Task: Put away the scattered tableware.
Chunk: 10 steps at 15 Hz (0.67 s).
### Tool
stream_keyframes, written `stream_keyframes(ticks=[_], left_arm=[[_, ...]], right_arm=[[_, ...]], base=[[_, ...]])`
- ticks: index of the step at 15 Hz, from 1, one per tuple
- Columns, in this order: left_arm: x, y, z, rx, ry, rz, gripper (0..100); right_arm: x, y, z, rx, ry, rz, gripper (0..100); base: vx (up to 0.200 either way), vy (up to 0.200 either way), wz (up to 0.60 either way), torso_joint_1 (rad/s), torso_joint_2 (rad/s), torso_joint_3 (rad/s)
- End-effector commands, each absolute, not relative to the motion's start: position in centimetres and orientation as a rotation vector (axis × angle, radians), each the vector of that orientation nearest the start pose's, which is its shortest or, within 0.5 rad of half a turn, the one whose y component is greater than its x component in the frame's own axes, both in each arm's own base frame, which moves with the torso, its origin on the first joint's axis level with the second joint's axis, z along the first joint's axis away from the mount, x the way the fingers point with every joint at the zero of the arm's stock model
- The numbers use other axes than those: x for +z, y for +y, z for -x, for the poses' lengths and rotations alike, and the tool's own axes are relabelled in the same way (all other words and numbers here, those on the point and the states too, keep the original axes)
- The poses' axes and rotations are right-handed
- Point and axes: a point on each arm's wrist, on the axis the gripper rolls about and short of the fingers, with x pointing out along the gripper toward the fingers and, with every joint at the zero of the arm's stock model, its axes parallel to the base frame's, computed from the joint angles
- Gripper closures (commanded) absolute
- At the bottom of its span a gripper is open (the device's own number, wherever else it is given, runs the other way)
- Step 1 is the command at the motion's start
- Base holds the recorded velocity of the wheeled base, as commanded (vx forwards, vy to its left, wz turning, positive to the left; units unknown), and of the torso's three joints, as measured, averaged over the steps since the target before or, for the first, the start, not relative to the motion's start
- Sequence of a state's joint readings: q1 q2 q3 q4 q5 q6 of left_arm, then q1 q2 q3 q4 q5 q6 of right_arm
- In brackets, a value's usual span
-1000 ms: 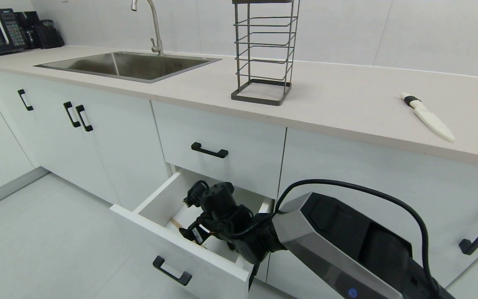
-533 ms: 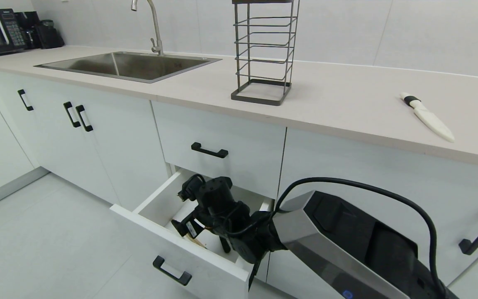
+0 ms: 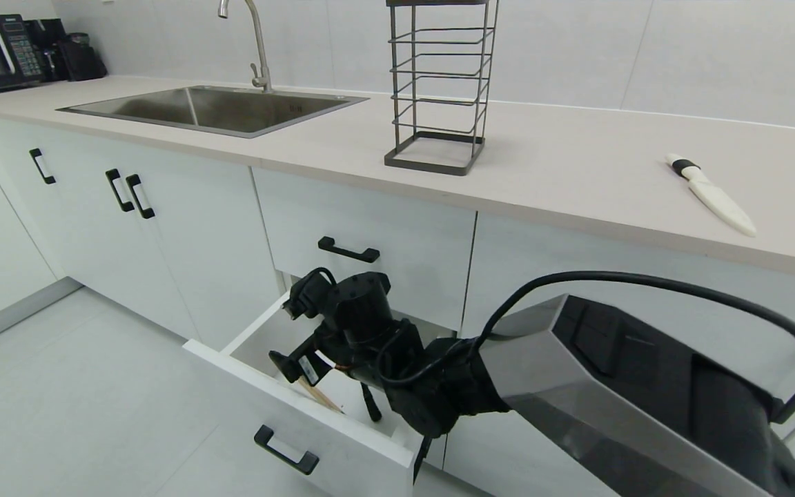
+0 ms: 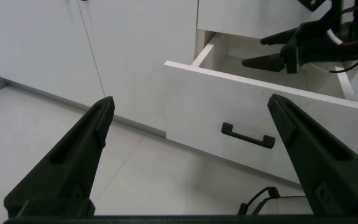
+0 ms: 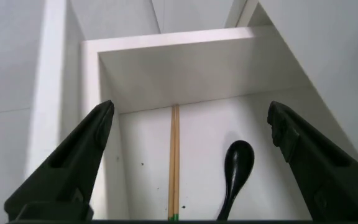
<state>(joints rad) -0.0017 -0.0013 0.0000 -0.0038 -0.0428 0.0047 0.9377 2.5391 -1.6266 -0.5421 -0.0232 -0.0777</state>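
Note:
My right gripper (image 3: 321,386) hangs open and empty just above the pulled-out lower drawer (image 3: 287,407). In the right wrist view its fingers (image 5: 67,168) frame the drawer floor. There a pair of wooden chopsticks (image 5: 174,162) lies beside a black spoon (image 5: 236,169). The chopsticks (image 3: 321,397) also peek out under the gripper in the head view. A white knife (image 3: 711,195) with a black band lies on the counter at the far right. My left gripper (image 4: 190,99) is open and empty, low in front of the drawer's front panel (image 4: 247,106), facing the right gripper (image 4: 269,51).
A dark wire rack (image 3: 439,90) stands on the counter (image 3: 563,166) above the drawers, with a steel sink (image 3: 211,107) and tap to its left. A shut drawer with a black handle (image 3: 348,250) sits right above the open one. Bare floor (image 3: 80,414) lies to the left.
My right gripper has risen and shifted left over the open drawer, and the forearm has lifted. The chopsticks and spoon stay in the drawer.

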Motion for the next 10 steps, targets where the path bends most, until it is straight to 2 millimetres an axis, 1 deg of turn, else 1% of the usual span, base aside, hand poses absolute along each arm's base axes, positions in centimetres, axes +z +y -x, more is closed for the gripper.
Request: stream_keyframes(ticks=[1, 2, 4, 6, 7, 8, 9, 10], left_arm=[[7.6, -0.1, 2.3, -0.044, -0.005, -0.005, 0], [7.6, -0.1, 2.3, -0.044, -0.005, -0.005, 0], [7.6, -0.1, 2.3, -0.044, -0.005, -0.005, 0], [7.6, -0.1, 2.3, -0.044, -0.005, -0.005, 0], [7.6, -0.1, 2.3, -0.044, -0.005, -0.005, 0], [7.6, -0.1, 2.3, -0.044, -0.005, -0.005, 0], [7.6, -0.1, 2.3, -0.044, -0.005, -0.005, 0], [7.6, -0.1, 2.3, -0.044, -0.005, -0.005, 0]], right_arm=[[8.2, 39.8, -28.3, 0.933, 0.252, 0.225, 0], [9.2, 39.2, -27.4, 0.940, 0.238, 0.221, 0], [10.9, 37.4, -25.8, 0.925, 0.219, 0.216, 0], [11.6, 35.2, -24.3, 0.904, 0.209, 0.211, 0], [11.4, 34.3, -23.9, 0.900, 0.215, 0.211, 0], [10.5, 32.0, -23.0, 0.886, 0.235, 0.218, 0], [10.1, 30.2, -22.4, 0.872, 0.253, 0.224, 0], [10.0, 28.9, -22.0, 0.861, 0.269, 0.229, 0]], base=[[0.000, 0.000, 0.00, 0.000, 0.00, 0.000], [0.000, 0.000, 0.00, 0.000, 0.00, 0.000], [0.000, 0.000, 0.00, 0.000, 0.00, 0.000], [0.000, 0.000, 0.00, 0.000, 0.00, 0.000], [0.000, 0.000, 0.00, 0.000, 0.00, 0.000], [0.000, 0.000, 0.00, 0.000, 0.00, 0.000], [0.000, 0.000, 0.00, 0.000, 0.00, 0.000], [0.000, 0.000, 0.00, 0.000, 0.00, 0.000]])
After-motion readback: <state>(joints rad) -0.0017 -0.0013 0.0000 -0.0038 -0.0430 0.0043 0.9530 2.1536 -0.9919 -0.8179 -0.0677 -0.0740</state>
